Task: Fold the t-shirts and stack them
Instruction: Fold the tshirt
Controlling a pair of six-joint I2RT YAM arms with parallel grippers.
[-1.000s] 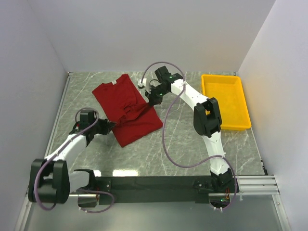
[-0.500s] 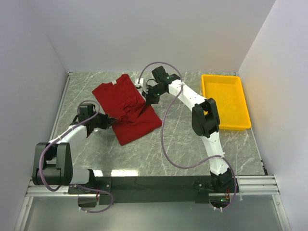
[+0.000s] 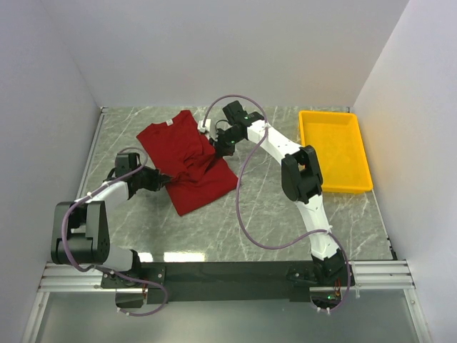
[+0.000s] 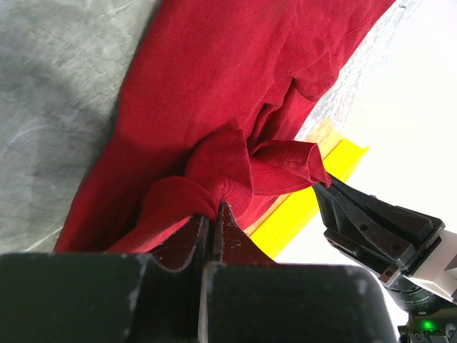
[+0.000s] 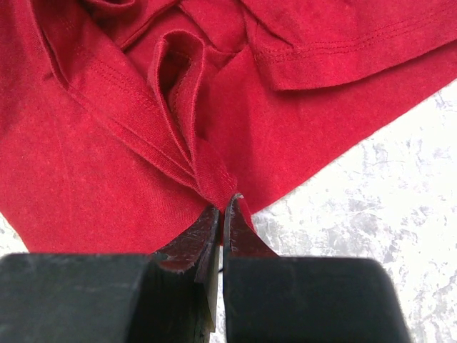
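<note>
L tool [image 4: 214, 214] is sitting w/ its jaws pressed together on a bunched fold of the maroon t-shirt [image 3: 187, 161]. Its wrist view is showing cloth gathering into a knot right at the tips. R tool [image 5: 221, 209] is likewise clamping a thin ridge of fabric, w/ stitched hem lines running away just ahead of it.

The shirt is lying on the table [image 3: 271, 207] btwn the two tools. It is mostly flat but puckering in the middle, where both pinches are drawing cloth in. Its neck end is lying beyond the L tool, toward the far wall. The yellow tray [image 3: 307, 121] is sitting well off on the R tool's outer side.

Handling, as a judgement: the fabric is looking soft, light and limp, so it will likely be sagging and dragging from any pinch point and giving no stiffness to push against. It is prob. not fragile or slippery. Mid-panel grabs are only bunching it. Better holds are prob. the hem corners, sleeve seams or shoulders, where doubled layers are giving the tips more to bite and the panel is hanging straighter.
</note>
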